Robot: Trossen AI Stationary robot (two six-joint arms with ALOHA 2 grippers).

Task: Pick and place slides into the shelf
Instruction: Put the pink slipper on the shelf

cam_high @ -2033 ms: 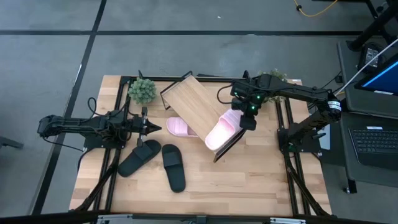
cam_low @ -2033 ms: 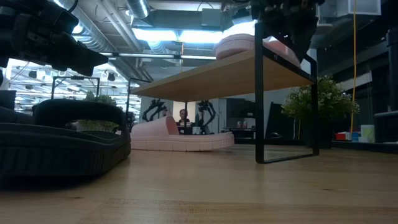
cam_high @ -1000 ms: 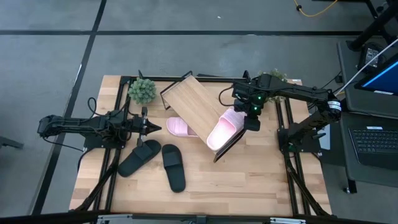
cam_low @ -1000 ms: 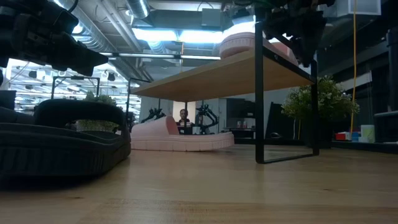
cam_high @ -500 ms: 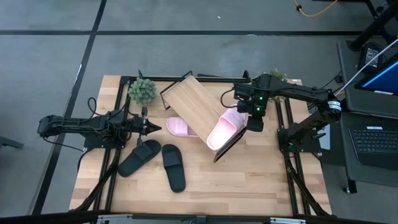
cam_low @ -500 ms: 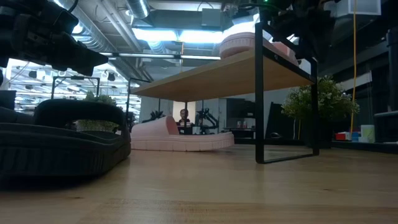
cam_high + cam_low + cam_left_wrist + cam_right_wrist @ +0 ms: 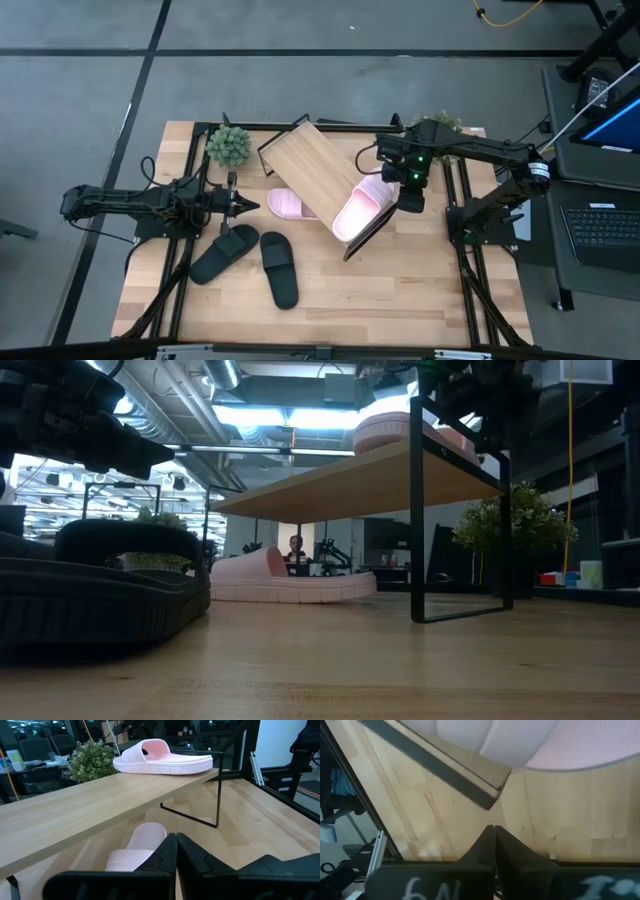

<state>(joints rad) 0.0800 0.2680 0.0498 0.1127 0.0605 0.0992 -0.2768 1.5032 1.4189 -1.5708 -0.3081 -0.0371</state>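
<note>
Hovering closed and empty beside the soft, light pale pink foam slide [image 7: 357, 208] on the wood-grain shelf [image 7: 312, 175], right end effector [image 7: 409, 198]; best gripped by strap.

A pink slide [image 7: 390, 428] lies on the shelf [image 7: 350, 480], another [image 7: 290, 582] beneath.

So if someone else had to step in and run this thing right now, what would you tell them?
Right gripper: shut, empty, just off the shelf's near end, beside the pink slide on the shelf.
Left gripper: shut, empty, waiting at the table's left side.
Done: one pink slide sits on the shelf board.
Left: the other pink slide lies on the table, partly under the shelf. Two black slides lie on the table in front, apart from each other.
Note: a small potted plant stands by the shelf's far end.
</note>
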